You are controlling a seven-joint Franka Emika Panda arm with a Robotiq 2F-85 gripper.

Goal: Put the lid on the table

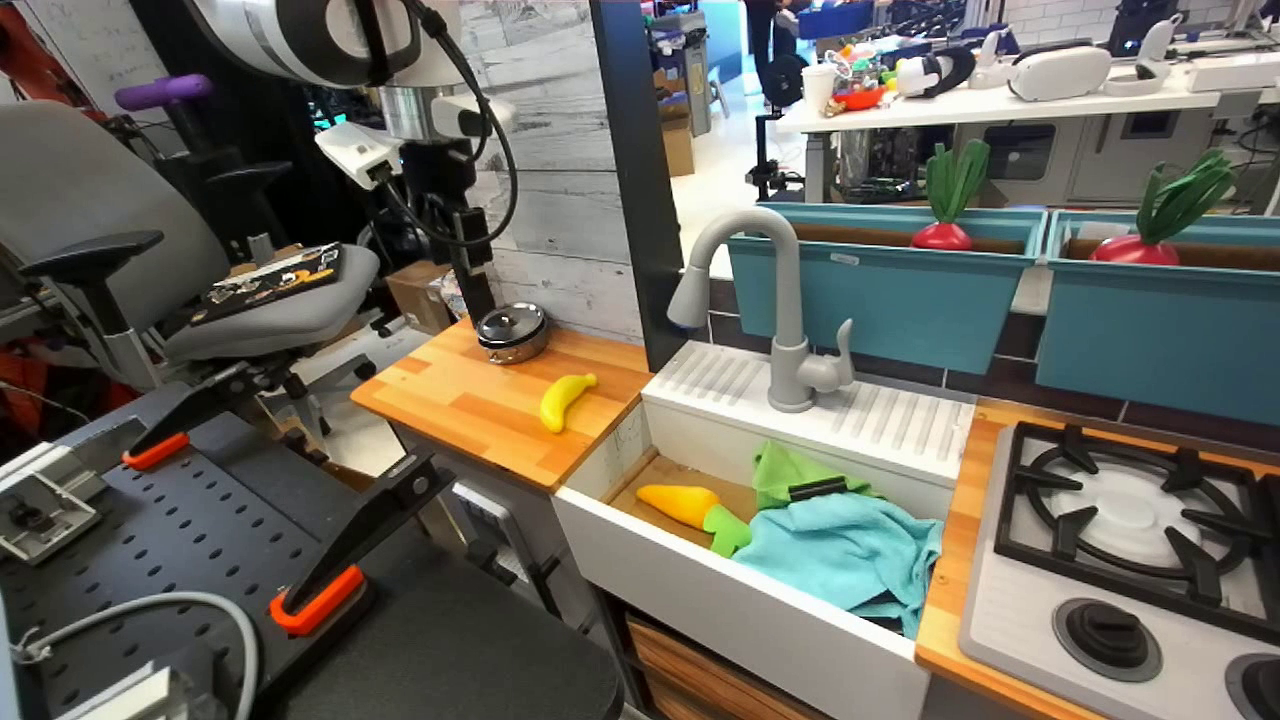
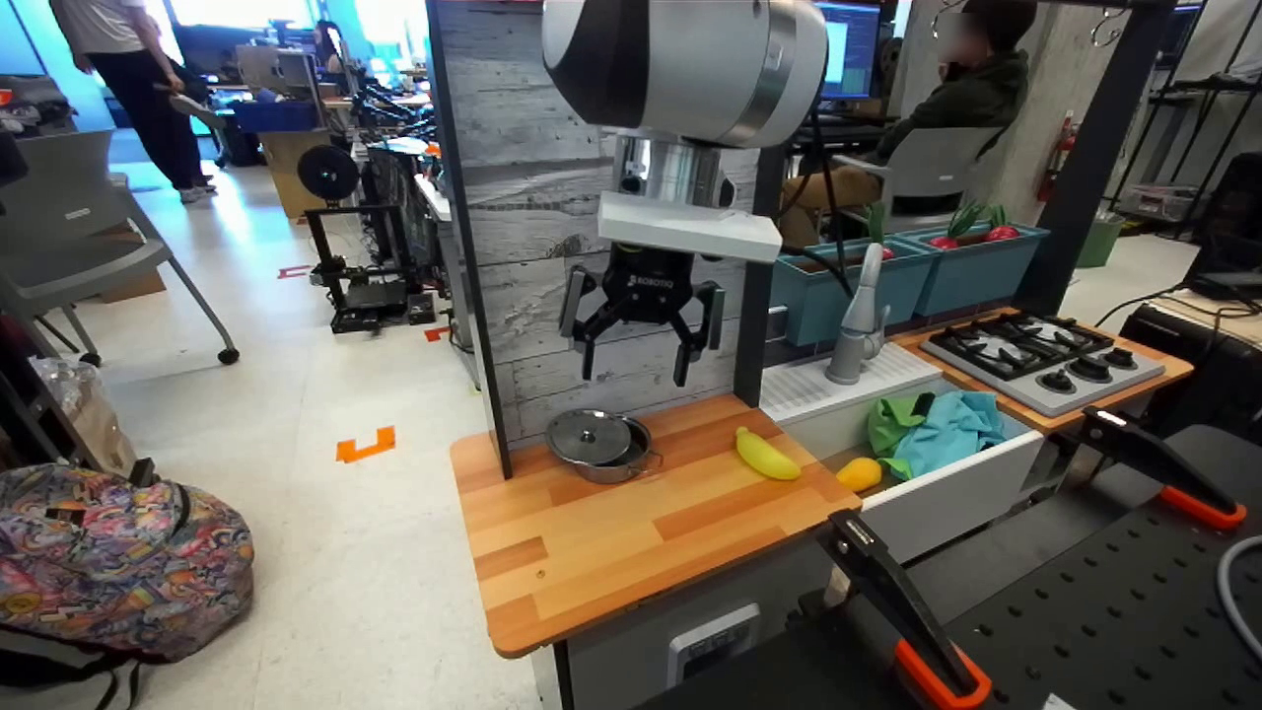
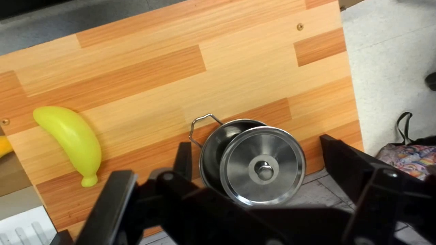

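Jaws gape above the lid, askew on the pot, banana nearby.

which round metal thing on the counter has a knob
The lid, lying askew over the pot; a knob rises from its centre, while the pot shows a wire loop handle at its side.

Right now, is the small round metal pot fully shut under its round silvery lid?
No, partly open: in the wrist view, the lid sits off-centre, leaving the pot uncovered along one side.
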